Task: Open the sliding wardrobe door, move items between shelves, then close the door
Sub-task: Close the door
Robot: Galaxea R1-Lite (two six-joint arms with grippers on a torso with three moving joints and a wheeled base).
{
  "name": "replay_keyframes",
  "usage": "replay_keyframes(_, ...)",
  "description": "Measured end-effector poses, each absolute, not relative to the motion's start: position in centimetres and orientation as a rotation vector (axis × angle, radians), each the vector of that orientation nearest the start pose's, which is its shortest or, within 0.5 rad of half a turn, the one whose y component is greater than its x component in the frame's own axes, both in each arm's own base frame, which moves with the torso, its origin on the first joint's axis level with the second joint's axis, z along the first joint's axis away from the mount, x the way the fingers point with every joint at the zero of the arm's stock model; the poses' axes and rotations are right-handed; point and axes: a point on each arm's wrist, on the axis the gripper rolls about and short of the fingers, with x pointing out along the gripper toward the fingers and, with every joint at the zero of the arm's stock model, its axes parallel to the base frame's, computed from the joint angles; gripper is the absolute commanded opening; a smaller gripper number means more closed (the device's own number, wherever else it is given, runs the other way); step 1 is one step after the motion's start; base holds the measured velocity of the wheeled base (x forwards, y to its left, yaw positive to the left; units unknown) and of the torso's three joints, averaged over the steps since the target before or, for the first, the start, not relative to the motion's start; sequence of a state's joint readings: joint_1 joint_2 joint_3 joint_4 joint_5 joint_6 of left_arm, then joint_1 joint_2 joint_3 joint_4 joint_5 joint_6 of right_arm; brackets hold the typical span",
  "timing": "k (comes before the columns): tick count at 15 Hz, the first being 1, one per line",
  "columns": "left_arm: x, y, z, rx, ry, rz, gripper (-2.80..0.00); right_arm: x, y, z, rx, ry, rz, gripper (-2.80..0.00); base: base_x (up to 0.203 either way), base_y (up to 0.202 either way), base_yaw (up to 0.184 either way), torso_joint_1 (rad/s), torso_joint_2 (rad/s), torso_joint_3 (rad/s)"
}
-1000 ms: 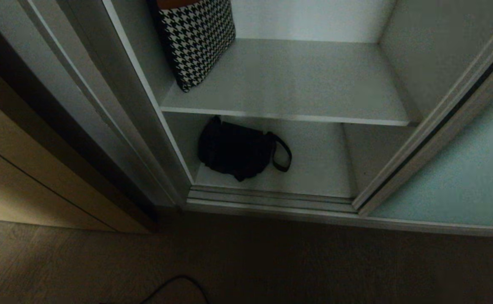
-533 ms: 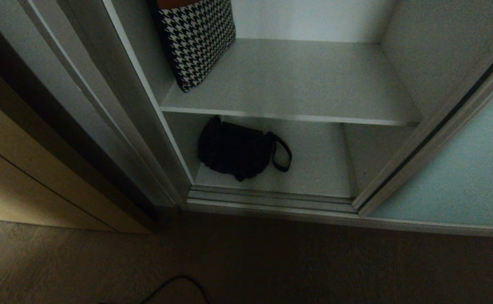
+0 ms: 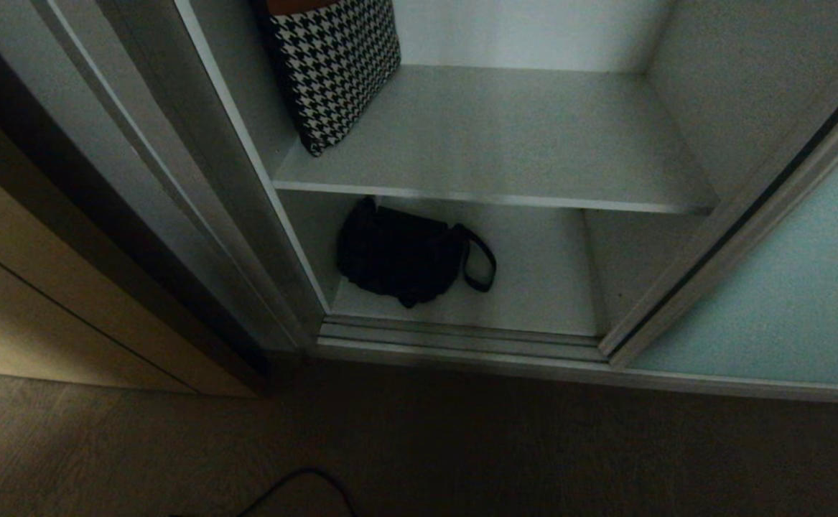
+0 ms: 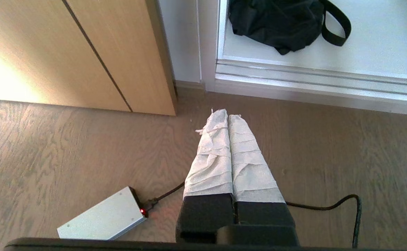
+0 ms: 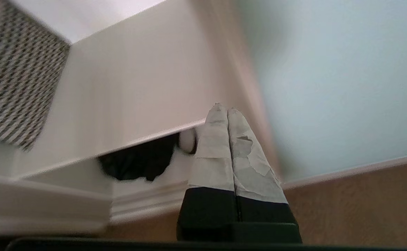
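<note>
Black fabric bag (image 3: pixel 398 251) on bottom shelf (image 3: pixel 533 287): soft, light, floppy; grab bunched body or strap loop. Right gripper (image 5: pixel 223 111) jaws pressed together.

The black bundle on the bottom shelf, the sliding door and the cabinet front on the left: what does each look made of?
Black bundle: soft matte fabric, judging by its crumples and limp strap loop.
Sliding door: apparently frosted pale teal glass, even and glare-free, in a slim silvery frame, probably metal.
Cabinet front: light wood or wood-look laminate, showing fine grain and a satin sheen.
</note>
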State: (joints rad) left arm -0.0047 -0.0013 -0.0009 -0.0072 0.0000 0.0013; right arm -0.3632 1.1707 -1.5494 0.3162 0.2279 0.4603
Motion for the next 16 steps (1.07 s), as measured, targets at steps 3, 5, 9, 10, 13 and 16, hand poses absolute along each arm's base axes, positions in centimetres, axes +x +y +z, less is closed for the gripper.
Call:
replay_keyframes(3,-2.3,0.0,7.6,0.002,-0.009,-0.004,-2.8,12.3,-5.2,41.7,0.434,-0.099,-0.123,-2.8,0.0,0.0,0.0,0.0,0.0,0.0)
replay_keyframes(5,-2.3,0.0,7.6,0.002,-0.009,-0.005,-2.8,12.8,-5.6,41.5,0.442,-0.082,-0.128,-2.8,0.0,0.0,0.0,0.0,0.0,0.0)
replay_keyframes(9,-2.3,0.0,7.6,0.002,-0.009,-0.005,-2.8,13.5,-6.0,40.9,0.452,-0.051,-0.111,-2.8,0.0,0.0,0.0,0.0,0.0,0.0)
replay_keyframes(10,-2.3,0.0,7.6,0.002,-0.009,-0.005,-2.8,13.8,-6.1,40.8,0.456,-0.042,-0.108,-2.8,0.0,0.0,0.0,0.0,0.0,0.0)
replay_keyframes(13,-2.3,0.0,7.6,0.002,-0.009,-0.005,-2.8,14.4,-6.4,40.5,0.464,-0.025,-0.098,-2.8,0.0,0.0,0.0,0.0,0.0,0.0)
replay_keyframes(16,-2.3,0.0,7.6,0.002,-0.009,-0.005,-2.8,15.4,-6.5,40.2,0.47,-0.01,-0.082,-2.8,0.0,0.0,0.0,0.0,0.0,0.0)
